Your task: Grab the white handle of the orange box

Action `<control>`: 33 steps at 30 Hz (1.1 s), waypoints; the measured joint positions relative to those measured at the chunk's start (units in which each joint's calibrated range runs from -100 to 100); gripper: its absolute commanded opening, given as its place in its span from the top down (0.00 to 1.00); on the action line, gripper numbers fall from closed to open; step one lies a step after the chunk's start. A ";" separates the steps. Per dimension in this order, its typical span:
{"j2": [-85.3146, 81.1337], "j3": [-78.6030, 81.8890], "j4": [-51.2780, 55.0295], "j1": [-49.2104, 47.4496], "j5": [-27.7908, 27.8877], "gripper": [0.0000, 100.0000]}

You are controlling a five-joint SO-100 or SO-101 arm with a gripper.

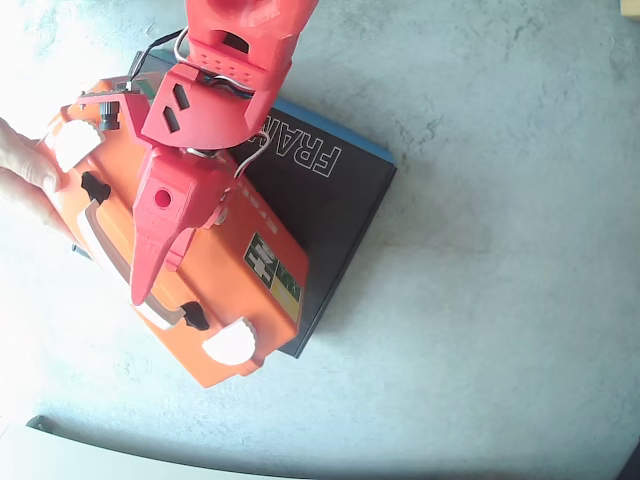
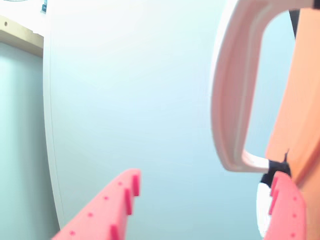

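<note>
The orange box lies flat, partly on top of a black box. Its white handle runs along the narrow lower-left edge, held by black clips. My red gripper reaches down over the box with its fingertips at that edge, above the handle. In the wrist view the gripper is open, with wide space between its two red fingers. The curved white handle stands just beyond the tips, close to the right finger, with the orange box wall to its right. Nothing is held.
A human hand at the left edge steadies the orange box. The black box with white "FRAME" lettering sits under it on a pale grey table. Round white clasps mark the orange box's corners.
</note>
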 measured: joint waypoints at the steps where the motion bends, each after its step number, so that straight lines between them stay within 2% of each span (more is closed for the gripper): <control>1: 0.53 0.00 0.00 -0.20 0.00 0.68; 9: 5.77 -4.77 -0.59 -0.10 0.00 0.68; 15: 12.43 -11.70 -6.88 -0.30 -0.05 0.68; 28: 18.12 -12.60 -19.10 -1.01 0.00 0.68; 33: 20.69 -12.60 -26.06 -3.02 -0.16 0.74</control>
